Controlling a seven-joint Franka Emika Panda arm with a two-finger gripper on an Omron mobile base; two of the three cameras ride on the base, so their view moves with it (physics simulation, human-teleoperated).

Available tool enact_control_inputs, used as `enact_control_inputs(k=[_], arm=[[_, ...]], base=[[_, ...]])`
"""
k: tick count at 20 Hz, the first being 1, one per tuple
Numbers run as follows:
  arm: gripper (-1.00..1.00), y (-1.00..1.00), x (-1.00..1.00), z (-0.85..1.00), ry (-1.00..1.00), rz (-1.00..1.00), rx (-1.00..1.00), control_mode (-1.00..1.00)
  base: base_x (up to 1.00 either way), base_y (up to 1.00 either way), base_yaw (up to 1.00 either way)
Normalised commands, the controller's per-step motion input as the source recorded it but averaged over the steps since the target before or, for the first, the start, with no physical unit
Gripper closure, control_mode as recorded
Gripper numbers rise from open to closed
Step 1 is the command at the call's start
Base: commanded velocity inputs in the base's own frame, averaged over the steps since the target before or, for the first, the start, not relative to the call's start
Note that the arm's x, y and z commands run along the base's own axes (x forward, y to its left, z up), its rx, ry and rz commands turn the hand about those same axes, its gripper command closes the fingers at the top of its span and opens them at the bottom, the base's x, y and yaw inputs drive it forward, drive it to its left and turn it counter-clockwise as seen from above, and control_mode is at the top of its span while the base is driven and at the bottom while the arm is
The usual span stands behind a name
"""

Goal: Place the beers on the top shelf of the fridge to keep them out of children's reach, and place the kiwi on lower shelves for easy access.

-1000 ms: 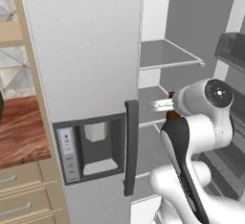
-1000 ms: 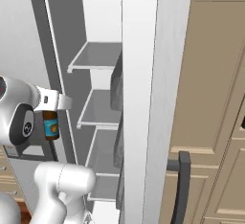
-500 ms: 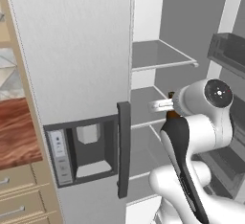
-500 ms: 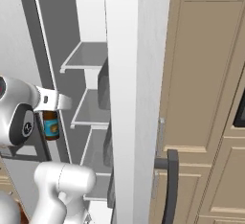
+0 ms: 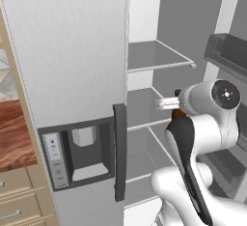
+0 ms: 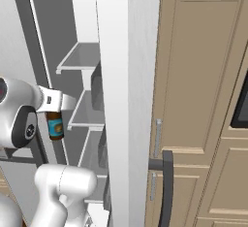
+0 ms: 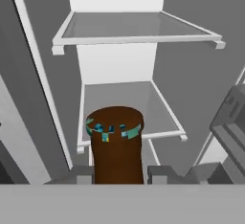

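1. I see the end effector (image 7: pixel 118 174) pinching the amber brown beer (image 7: pixel 115 146); in the hand view the bottle sits between the two dark finger tips at 6 o'clock, its base toward the camera, blue label a thin ring around it.
2. In the right base view the same bottle (image 6: pixel 54 124) hangs under the white wrist at 9 o'clock, upright, label facing me. Its neck and cap are hidden by the hand.
3. In the left base view only a sliver of the bottle (image 5: pixel 177 114) shows, at 3 o'clock, behind the arm's round joint. The fingers themselves are visible there.
4. The fridge (image 5: pixel 72 65) stands open; its closed left door with dispenser recess (image 5: pixel 82 155) and dark handle (image 5: pixel 119 152) takes the left half of that view.
5. The top shelf (image 7: pixel 136 26) is at 12 o'clock in the hand view, bare as far as I can see; its upper surface is partly foreshortened.
6. One of the lower shelves (image 7: pixel 122 106) lies just past the bottle, its front rim partly masked by it.
7. A dark door bin (image 7: pixel 229 117) is cut off at the 3 o'clock edge; contents unreadable.
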Motion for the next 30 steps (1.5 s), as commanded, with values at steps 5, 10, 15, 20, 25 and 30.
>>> enact_control_inputs(k=[5,10,15,20,25,30], arm=[[1.0,-0.07,0.0,0.1,-0.12,-0.01,0.01,-1.0],[1.0,-0.12,0.0,0.35,-0.23,0.0,0.03,-1.0],[1.0,-0.17,0.0,0.17,-0.35,0.0,0.02,-1.0],[1.0,-0.19,0.0,0.44,-0.12,-0.03,0.0,-1.0],[1.0,-0.09,0.06,0.64,-0.01,-0.09,-0.02,-1.0],[1.0,-0.01,0.11,0.66,0.0,-0.12,-0.02,-1.0]], base=[[0.0,0.0,0.0],[0.0,0.0,0.0],[0.0,0.0,0.0],[0.0,0.0,0.0],[0.0,0.0,0.0],[0.0,0.0,0.0]])
